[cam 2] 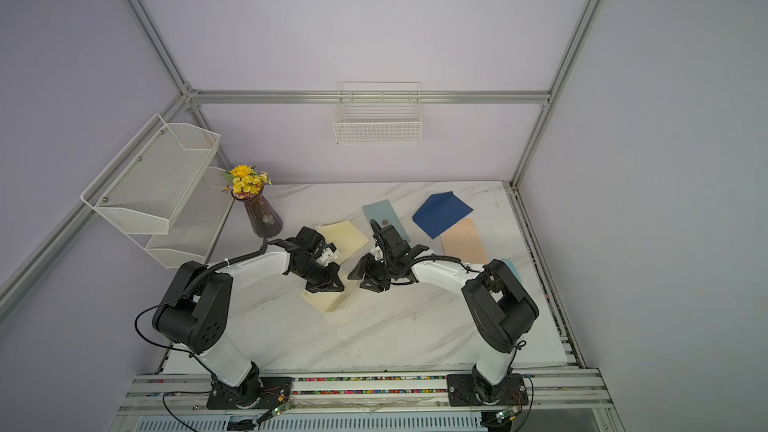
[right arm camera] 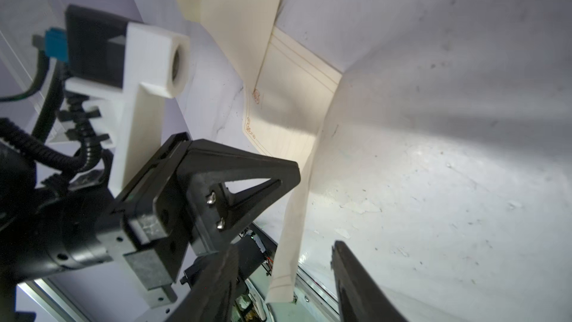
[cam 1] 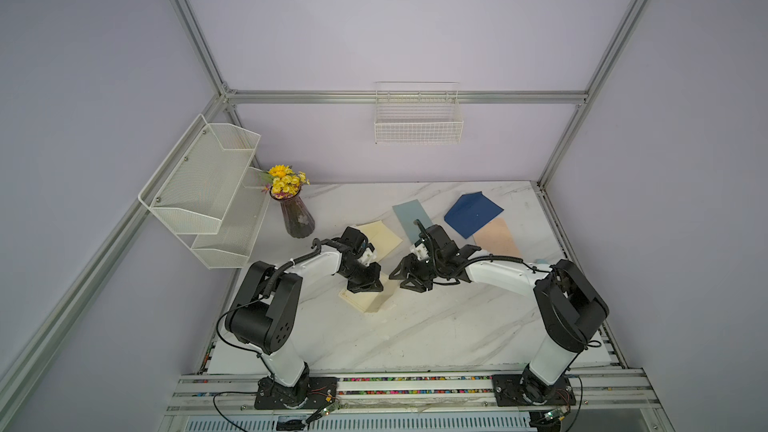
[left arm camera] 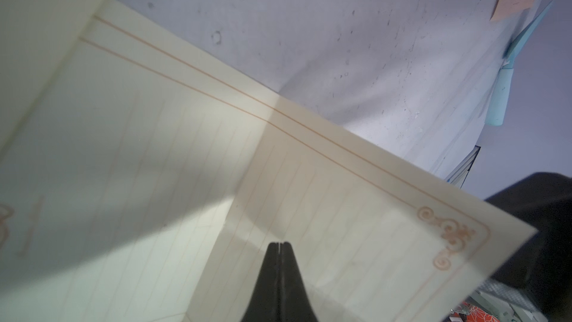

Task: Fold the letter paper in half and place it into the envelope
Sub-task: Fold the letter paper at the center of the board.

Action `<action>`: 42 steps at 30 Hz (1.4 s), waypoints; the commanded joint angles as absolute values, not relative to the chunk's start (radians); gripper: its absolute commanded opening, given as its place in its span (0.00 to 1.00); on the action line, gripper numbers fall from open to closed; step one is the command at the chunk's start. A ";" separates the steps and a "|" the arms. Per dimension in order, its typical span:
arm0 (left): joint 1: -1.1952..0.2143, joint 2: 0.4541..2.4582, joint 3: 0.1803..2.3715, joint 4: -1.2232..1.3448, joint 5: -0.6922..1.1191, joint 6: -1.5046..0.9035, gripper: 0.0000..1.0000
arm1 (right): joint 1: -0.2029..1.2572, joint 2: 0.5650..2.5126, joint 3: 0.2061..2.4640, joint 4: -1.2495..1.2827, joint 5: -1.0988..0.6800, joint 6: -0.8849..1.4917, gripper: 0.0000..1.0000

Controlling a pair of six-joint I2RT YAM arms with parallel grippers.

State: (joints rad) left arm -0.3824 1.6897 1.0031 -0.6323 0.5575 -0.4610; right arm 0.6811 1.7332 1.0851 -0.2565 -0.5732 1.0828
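The near half of the desk (cam 1: 415, 334) lies bare from the letter paper (cam 1: 365, 302) to its front edge, leaving wide room for either arm. In the middle it is tight: the left pincer (cam 1: 365, 286), closed, bears down on the paper. The right pincer (cam 1: 402, 279) stands just beside it, jaws apart astride the paper's raised edge. Behind them a cream envelope (cam 1: 384, 236), a grey-blue envelope (cam 1: 410, 214), a dark blue envelope (cam 1: 473, 211) and a peach sheet (cam 1: 498, 239) lie flat from near the middle to the far right. The vase (cam 1: 297, 220) stands tall at the far left, the wire shelf (cam 1: 208, 201) jutting out beside it. The wire basket (cam 1: 417, 123) hangs on the back wall, well apart.
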 commanded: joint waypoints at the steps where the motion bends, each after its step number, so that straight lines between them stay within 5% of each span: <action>1: -0.386 1.646 1.020 -0.625 0.562 -0.461 0.00 | 0.687 1.720 1.078 -0.318 -0.524 1.061 0.40; 8: -0.385 1.632 1.048 -0.665 0.521 -0.422 0.00 | 0.685 1.695 1.063 -0.368 -0.483 1.016 0.00; 12: -0.386 1.636 1.073 -0.688 0.497 -0.394 0.01 | 0.677 1.683 1.061 -0.386 -0.470 0.991 0.00; 16: -0.386 1.646 1.115 -0.728 0.460 -0.351 0.23 | 0.620 1.648 1.050 -0.422 -0.497 0.933 0.00; 20: -0.386 1.665 1.150 -0.751 0.431 -0.317 0.28 | 0.492 1.625 1.035 -0.459 -0.612 0.853 0.00; 30: -0.385 1.752 1.203 -0.723 0.437 -0.296 0.21 | 0.363 1.760 1.219 -0.796 -0.708 0.547 0.00; 42: -0.407 1.850 1.279 -0.708 0.475 -0.294 0.00 | 0.333 1.830 1.329 -1.001 -0.742 0.363 0.00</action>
